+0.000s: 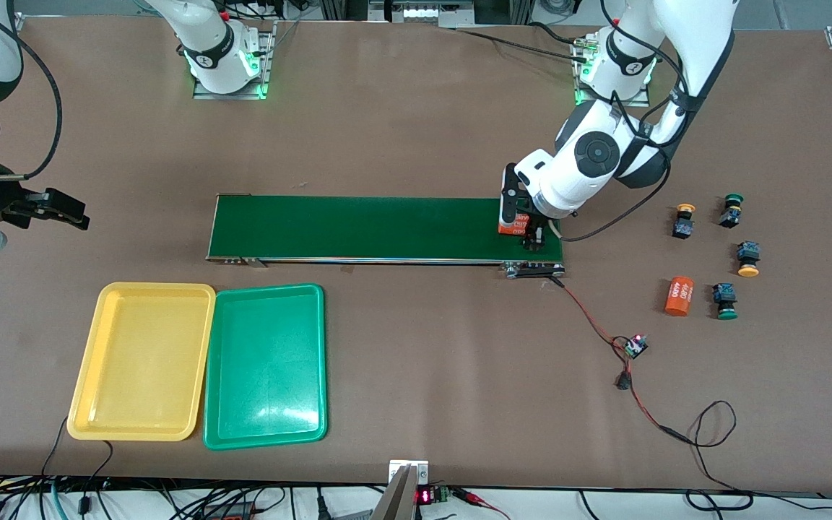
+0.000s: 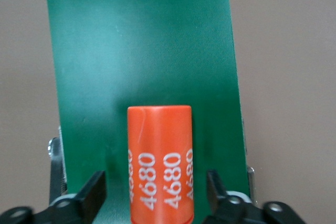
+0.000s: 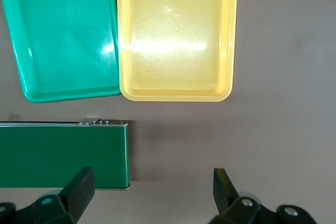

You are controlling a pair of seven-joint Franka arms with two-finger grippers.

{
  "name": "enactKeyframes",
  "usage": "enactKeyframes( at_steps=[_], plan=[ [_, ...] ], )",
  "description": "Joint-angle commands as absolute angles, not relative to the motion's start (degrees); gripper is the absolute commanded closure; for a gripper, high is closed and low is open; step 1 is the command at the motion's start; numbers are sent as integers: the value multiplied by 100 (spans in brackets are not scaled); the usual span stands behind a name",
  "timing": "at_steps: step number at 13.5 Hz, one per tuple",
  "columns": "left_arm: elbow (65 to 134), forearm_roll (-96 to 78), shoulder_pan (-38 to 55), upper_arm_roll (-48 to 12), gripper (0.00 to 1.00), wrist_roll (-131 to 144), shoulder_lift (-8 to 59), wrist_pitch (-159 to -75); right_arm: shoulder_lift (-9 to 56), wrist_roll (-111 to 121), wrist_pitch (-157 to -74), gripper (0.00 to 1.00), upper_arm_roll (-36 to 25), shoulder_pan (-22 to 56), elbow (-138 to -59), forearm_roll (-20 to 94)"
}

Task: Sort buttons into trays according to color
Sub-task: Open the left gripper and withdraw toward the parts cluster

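Nothing is sorted yet: the yellow tray (image 1: 141,361) and the green tray (image 1: 265,367) are both sitting empty, side by side, nearer the camera than the belt (image 1: 358,227), toward the right arm's end.

Left gripper (image 1: 524,230) is sitting low over the belt's end toward the left arm, fingers (image 2: 93,192) apart on either side of an orange cylinder (image 2: 160,163) lying on the belt, not clamping it. That cylinder isn't a button, so it isn't counting toward the sort.

Right gripper (image 1: 62,209) is waiting over bare table at the right arm's end, fingers (image 3: 79,187) spread wide, holding nothing.

Count:
- buttons: 4, all lying on the table at the left arm's end, off the belt. Yellow caps: 2 (image 1: 684,220) (image 1: 748,258). Green caps: 2 (image 1: 731,209) (image 1: 725,301).
- trays: 2.
- orange cylinders: 2, the second (image 1: 679,296) lying beside the nearest green button.

Left to do: all 4 buttons.
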State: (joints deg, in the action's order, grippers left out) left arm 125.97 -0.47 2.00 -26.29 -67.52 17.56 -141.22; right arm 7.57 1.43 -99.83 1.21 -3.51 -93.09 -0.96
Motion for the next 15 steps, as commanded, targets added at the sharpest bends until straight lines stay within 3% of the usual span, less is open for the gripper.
enactKeyframes(
  at_steps=[1, 4, 11, 15],
  plan=[
    [12560, -44, 141, -2637, 0, -6636, 1285, -13572, 800, 88, -9993, 0, 114, -325, -9246, -106],
    [12525, -44, -489, -2637, 0, -6513, 1028, -13211, 835, 88, -9993, 0, 114, -325, -9246, -79],
    [12138, -35, -2371, -2610, 0, -6434, 1573, -12894, 835, 79, -10063, 0, 114, -325, -9237, -88],
    [11700, -26, -2786, -2242, 0, -5592, 1994, -12885, 835, 88, -10177, 0, 114, -334, -9237, -88]
  ],
)
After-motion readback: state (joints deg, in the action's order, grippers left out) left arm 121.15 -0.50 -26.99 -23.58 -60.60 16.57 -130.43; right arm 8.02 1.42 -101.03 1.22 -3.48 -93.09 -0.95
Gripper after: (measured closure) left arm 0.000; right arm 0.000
